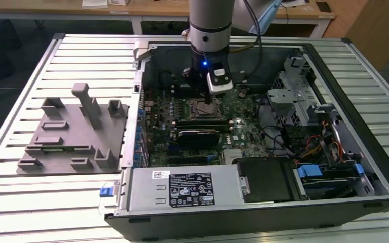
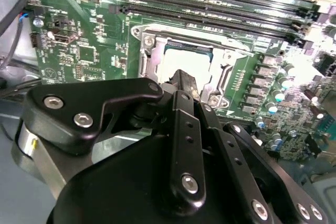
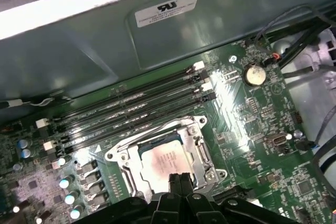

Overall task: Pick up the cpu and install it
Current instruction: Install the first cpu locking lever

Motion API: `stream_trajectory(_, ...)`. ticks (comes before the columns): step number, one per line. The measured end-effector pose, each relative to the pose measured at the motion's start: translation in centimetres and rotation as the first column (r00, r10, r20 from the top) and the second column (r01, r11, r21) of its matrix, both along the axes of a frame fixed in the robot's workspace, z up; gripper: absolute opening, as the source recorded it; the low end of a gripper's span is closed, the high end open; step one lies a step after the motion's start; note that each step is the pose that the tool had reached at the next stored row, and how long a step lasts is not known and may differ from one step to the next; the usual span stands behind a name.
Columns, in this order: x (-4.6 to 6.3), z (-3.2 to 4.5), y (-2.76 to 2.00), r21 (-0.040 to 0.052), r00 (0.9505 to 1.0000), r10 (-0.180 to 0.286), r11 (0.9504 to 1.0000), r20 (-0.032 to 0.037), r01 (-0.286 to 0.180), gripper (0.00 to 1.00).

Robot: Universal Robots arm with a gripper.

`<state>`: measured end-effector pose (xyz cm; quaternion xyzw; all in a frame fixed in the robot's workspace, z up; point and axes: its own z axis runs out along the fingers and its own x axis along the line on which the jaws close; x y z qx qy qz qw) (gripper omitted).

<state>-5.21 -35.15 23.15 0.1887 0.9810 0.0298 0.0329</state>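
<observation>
CPU [image 3: 167, 162]: lay flat inside the motherboard socket [image 3: 164, 157], seemingly already placed. End effector [image 3: 180, 180]: fingertips pressed together, holding nothing, poised just above the chip's edge. Socket frame looked unlatched; locking appeared outstanding.
</observation>
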Motion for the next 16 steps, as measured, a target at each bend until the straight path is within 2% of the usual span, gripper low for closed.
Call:
stream_trajectory(1,0.02,-0.01,0.00,-0.0011,1.0000,0.000,1.0000,-0.0066,0.000,0.11)
stream_trajectory(2,0.03,-0.01,0.00,-0.0017,1.0000,0.000,1.0000,-0.0086,0.000,0.11)
stream_trajectory(7,0.03,-0.01,0.00,-0.0015,1.0000,0.004,1.0000,-0.0088,-0.004,0.11)
stream_trajectory(11,0.03,-0.02,0.00,-0.0017,0.9974,0.071,0.9975,-0.0087,-0.071,0.11)
stream_trajectory(16,0.03,-0.04,0.00,-0.0032,0.9871,0.160,0.9871,-0.0088,-0.160,0.11)
